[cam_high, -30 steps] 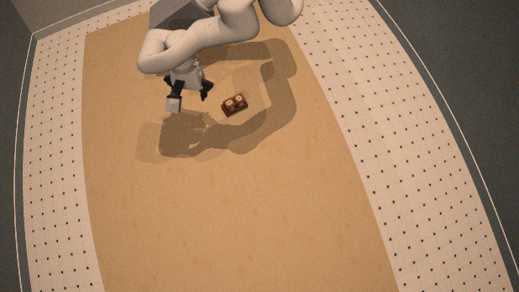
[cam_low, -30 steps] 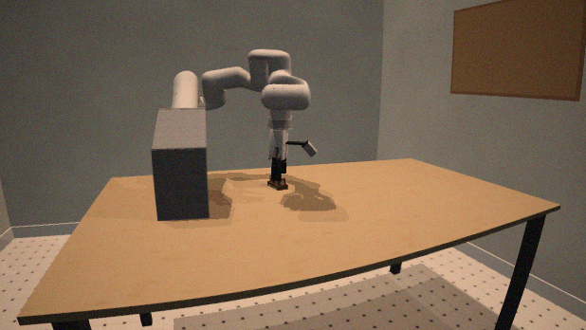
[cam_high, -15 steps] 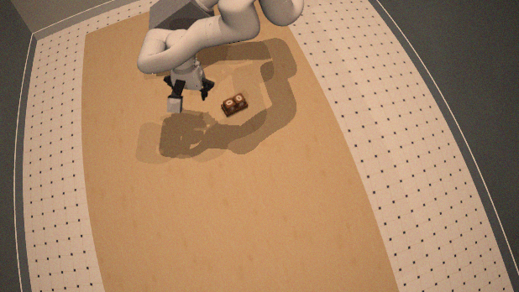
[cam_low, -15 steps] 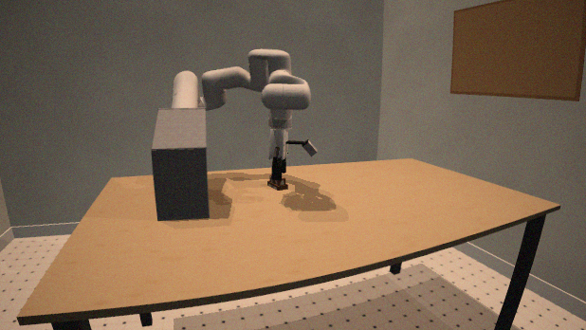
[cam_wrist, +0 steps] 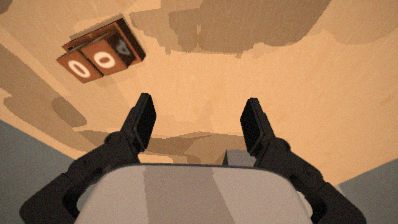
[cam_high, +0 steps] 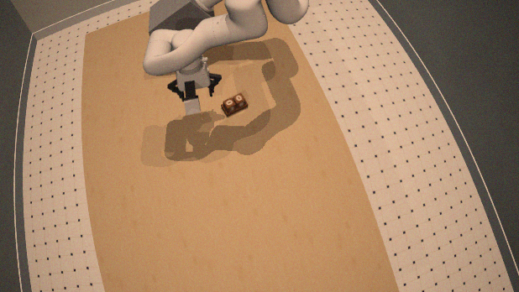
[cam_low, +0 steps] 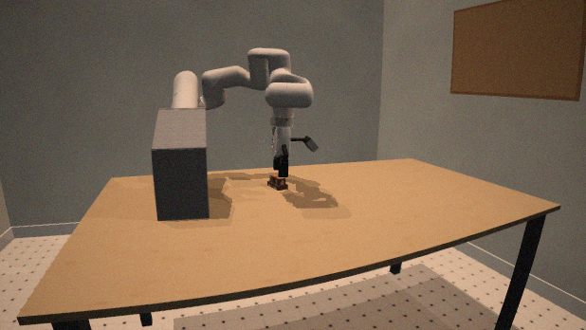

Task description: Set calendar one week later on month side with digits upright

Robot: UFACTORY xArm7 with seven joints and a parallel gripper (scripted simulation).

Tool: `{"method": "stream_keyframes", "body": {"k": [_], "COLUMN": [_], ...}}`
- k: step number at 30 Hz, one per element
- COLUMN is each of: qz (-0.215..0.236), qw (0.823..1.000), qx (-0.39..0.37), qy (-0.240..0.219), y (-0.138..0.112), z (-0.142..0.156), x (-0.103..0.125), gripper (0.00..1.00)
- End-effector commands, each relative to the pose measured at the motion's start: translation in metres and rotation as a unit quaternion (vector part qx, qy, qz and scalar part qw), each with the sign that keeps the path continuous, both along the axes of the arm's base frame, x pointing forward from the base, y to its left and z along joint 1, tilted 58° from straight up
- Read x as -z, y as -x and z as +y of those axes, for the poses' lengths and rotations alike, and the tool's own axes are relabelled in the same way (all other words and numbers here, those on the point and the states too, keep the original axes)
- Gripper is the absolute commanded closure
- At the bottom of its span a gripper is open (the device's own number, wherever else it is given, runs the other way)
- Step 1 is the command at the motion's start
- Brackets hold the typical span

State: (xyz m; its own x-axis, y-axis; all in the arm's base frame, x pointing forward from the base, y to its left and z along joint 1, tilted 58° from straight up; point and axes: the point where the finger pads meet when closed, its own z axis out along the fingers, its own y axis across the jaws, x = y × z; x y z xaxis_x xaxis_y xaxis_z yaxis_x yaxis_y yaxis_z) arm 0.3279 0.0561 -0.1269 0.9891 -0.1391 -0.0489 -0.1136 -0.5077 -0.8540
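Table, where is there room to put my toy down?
The wooden table shows bare wood between the small brown calendar tray and the near curved edge, and to the tray's right. It is crowded at the far end: the grey box, the open gripper and the tray stand close together.

Matt wooden table (cam_low: 332,247), matt black fingers
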Motion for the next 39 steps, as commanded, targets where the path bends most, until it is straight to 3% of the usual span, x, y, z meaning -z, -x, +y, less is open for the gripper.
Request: {"method": "stream_keyframes", "body": {"k": [1, 5, 8, 10, 20, 22, 25, 26, 31, 37, 38, 39], "qz": [-0.077, -0.121, -0.123, -0.171, -0.268, -0.298, -0.305, -0.337, -0.376, -0.442, -0.443, -0.462], "qw": [0.996, 0.99, 0.99, 0.98, 0.95, 0.938, 0.935, 0.919, 0.898, 0.856, 0.855, 0.841], "qx": [-0.039, -0.066, -0.067, -0.097, -0.155, -0.174, -0.178, -0.198, -0.222, -0.263, -0.264, -0.275], "qy": [0.011, 0.016, 0.016, 0.022, 0.033, 0.037, 0.038, 0.041, 0.046, 0.054, 0.054, 0.056], "y": [-0.004, -0.007, -0.007, -0.009, -0.014, -0.015, -0.015, -0.017, -0.018, -0.021, -0.021, -0.021], "z": [0.0, 0.002, 0.002, 0.003, 0.006, 0.008, 0.008, 0.009, 0.01, 0.013, 0.013, 0.014], "x": [-0.009, -0.014, -0.014, -0.02, -0.032, -0.036, -0.037, -0.041, -0.046, -0.055, -0.056, -0.058], "gripper": [0.0, 0.0, 0.0, 0.0, 0.0, 0.0, 0.0, 0.0, 0.0, 0.0, 0.0, 0.0]}}
